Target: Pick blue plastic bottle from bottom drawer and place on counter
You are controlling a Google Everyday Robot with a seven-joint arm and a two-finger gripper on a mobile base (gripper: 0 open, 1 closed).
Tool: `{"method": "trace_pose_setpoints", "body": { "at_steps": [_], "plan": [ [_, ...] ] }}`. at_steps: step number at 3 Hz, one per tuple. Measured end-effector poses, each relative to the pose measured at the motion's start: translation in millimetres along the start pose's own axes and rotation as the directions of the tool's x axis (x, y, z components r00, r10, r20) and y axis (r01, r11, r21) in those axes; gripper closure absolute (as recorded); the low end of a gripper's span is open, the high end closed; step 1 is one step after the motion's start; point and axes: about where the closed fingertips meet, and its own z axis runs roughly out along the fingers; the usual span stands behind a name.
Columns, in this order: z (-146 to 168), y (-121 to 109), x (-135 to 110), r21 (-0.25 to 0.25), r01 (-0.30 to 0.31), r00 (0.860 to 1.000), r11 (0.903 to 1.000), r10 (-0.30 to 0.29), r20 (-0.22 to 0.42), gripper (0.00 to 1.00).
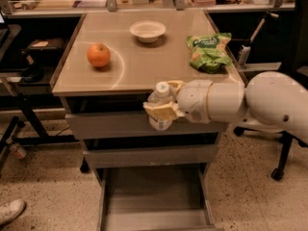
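The gripper (163,100) had its fingers (162,111) clamped around the bottle (160,124). It held the bottle upright in the air, right in front of the bench (144,69) edge, with the cap roughly level with the top. The bottom drawer (154,196) sat pulled open underneath. Up on the bench were an apple (98,55), a bowl (147,31) and a green bag (209,51).

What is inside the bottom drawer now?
Only bare grey floor shows in the bottom drawer; its rear is covered by the cabinet. The gripper holds the blue plastic bottle above it.
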Motion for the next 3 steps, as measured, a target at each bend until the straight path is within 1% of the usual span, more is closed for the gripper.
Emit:
{"method": "trace_pose_setpoints", "body": {
  "at_steps": [1, 2, 3],
  "plan": [
    [-10, -19, -32, 0.027, 0.033, 0.999, 0.9991, -0.032, -0.024, 1.00],
    [-17, -31, -62, 0.039, 0.077, 0.996, 0.9962, -0.075, -0.053, 1.00],
    [-24, -42, -88, 0.046, 0.123, 0.989, 0.9913, -0.119, -0.084, 1.00]
  ]
}}
